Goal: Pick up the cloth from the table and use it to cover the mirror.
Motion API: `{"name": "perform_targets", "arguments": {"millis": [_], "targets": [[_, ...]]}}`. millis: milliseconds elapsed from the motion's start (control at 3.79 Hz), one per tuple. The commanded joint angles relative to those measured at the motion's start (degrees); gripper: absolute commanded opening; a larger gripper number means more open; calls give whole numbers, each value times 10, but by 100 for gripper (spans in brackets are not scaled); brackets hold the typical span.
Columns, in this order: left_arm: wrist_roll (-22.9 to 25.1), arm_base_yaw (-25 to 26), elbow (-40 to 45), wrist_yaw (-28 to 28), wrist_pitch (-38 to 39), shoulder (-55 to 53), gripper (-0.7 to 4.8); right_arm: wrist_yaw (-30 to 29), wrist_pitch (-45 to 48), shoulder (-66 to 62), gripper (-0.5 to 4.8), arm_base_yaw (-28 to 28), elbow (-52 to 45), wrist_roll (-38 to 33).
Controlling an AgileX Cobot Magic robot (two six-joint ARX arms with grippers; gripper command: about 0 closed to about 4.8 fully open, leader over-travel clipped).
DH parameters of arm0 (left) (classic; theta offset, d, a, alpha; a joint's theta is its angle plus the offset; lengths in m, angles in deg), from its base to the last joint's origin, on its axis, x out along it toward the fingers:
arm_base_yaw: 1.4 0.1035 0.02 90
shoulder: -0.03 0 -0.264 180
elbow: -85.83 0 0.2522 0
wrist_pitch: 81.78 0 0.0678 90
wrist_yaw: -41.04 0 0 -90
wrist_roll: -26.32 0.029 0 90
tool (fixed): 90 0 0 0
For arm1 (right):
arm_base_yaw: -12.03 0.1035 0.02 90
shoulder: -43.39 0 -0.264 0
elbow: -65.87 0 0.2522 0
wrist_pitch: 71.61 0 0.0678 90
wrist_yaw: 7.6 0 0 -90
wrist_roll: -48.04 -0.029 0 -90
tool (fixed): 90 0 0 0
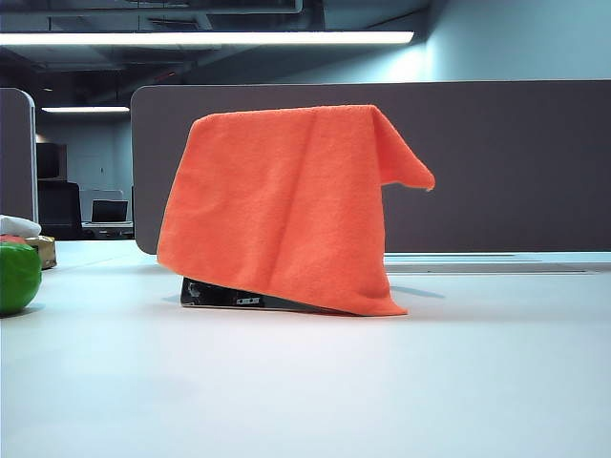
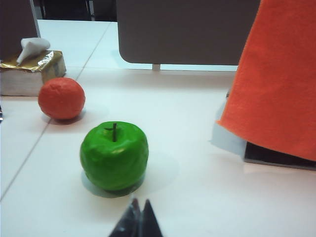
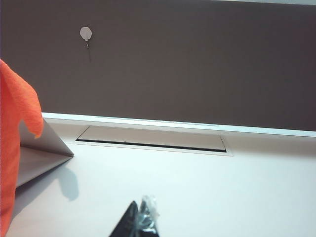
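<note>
With the cloth (image 1: 286,205) draped over the mirror (image 1: 224,295) mid-worktop (image 1: 305,382), both hands sit closed and empty at the near edge. The left hand (image 2: 137,217) points past its left side, the right hand (image 3: 138,219) past its right.

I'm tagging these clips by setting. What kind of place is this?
Probably an open-plan office: dark grey partition panels stand behind the white table, fluorescent strip lights run overhead, and a desk with a monitor and chair shows behind.

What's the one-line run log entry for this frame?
cloth: draped over mirror | left claw: shut, by apple | right claw: shut, empty
</note>
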Motion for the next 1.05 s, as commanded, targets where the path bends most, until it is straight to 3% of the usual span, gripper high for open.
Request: {"name": "perform_targets", "arguments": {"millis": [264, 527, 791, 1054], "targets": [[27, -124, -2, 118, -71, 0, -6, 26, -12, 0, -5, 0, -1, 35], [27, -124, -2, 140, -70, 0, -6, 26, -12, 0, -5, 0, -1, 40], [37, -124, -2, 98, -71, 0, -5, 37, -24, 0, -5, 0, -1, -2], [37, -125, -2, 98, -71, 0, -6, 37, -25, 0, -5, 0, -1, -2]]}}
